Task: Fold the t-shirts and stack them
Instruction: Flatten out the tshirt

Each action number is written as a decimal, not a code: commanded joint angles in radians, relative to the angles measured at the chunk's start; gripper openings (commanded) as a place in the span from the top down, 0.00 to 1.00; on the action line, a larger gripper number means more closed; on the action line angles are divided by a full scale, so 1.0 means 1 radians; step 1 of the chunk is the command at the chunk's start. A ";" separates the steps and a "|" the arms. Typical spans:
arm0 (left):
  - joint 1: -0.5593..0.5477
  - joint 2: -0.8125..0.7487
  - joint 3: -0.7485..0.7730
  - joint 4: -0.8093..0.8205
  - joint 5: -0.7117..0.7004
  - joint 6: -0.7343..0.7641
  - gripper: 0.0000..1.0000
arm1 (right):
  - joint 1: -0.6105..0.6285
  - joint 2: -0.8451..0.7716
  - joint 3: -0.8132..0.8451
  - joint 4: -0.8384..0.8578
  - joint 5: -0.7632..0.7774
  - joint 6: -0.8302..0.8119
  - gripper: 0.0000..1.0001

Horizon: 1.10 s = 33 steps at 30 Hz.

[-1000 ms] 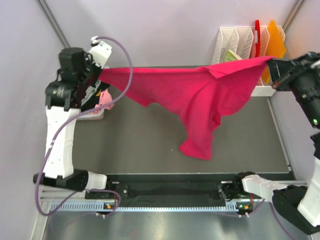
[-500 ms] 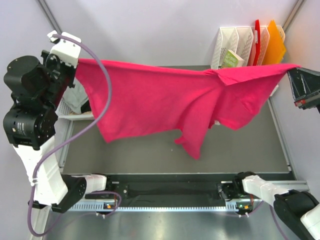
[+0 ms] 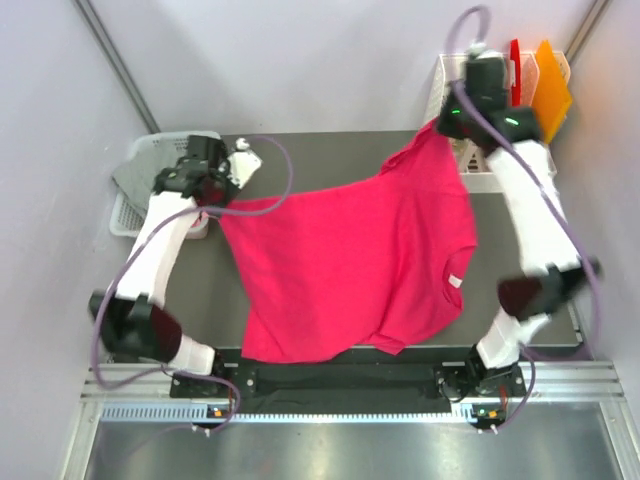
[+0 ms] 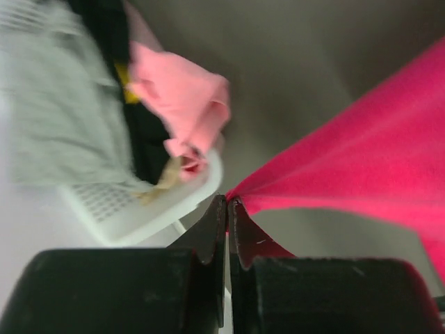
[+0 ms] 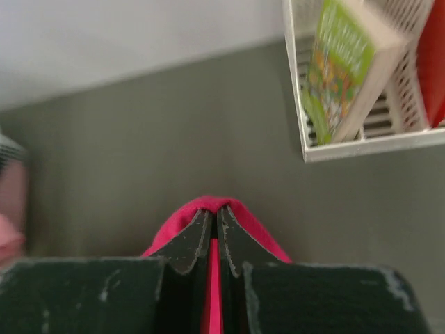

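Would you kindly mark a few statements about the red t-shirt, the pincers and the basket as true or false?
1. The left pincer and the right pincer are both shut on the red t-shirt. True.
2. The red t-shirt is already folded. False: it is spread open, unfolded.
3. A pink garment lies in the white basket. True.
4. The orange folder lies inside the basket. False: it stands in the white rack.

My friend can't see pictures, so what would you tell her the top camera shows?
Two robot arms hold a red t-shirt spread wide over a dark table, the left fingers pinching one edge and the right fingers another. A white basket with grey cloth sits at the left, and a white rack with red and orange folders stands back right.
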<state>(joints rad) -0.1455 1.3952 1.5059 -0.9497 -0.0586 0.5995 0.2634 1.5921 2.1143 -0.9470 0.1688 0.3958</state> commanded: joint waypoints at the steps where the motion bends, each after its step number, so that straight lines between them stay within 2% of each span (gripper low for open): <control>1: 0.007 0.184 -0.035 0.157 -0.081 0.117 1.00 | -0.016 0.268 0.060 0.008 0.046 0.000 1.00; 3: 0.007 0.338 0.020 0.174 -0.141 0.129 1.00 | -0.024 0.393 0.098 0.011 0.037 0.008 1.00; 7: 0.007 0.627 0.276 0.163 -0.216 0.154 1.00 | -0.026 0.523 0.148 0.033 0.041 0.014 1.00; 13: 0.007 0.872 0.516 0.186 -0.334 0.212 1.00 | -0.058 0.620 0.197 0.046 0.031 0.023 1.00; 19: 0.004 0.955 0.586 0.223 -0.365 0.224 1.00 | -0.095 0.652 0.234 0.073 -0.014 0.034 1.00; 29: 0.011 0.959 0.593 0.304 -0.374 0.221 1.00 | -0.112 0.707 0.300 0.114 -0.069 0.035 1.00; 33: 0.011 1.002 0.710 0.270 -0.386 0.214 1.00 | -0.115 0.698 0.302 0.111 -0.087 0.032 1.00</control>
<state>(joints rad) -0.1448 2.3730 2.0842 -0.7120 -0.4072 0.8146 0.1692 2.3020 2.3573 -0.8814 0.0986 0.4236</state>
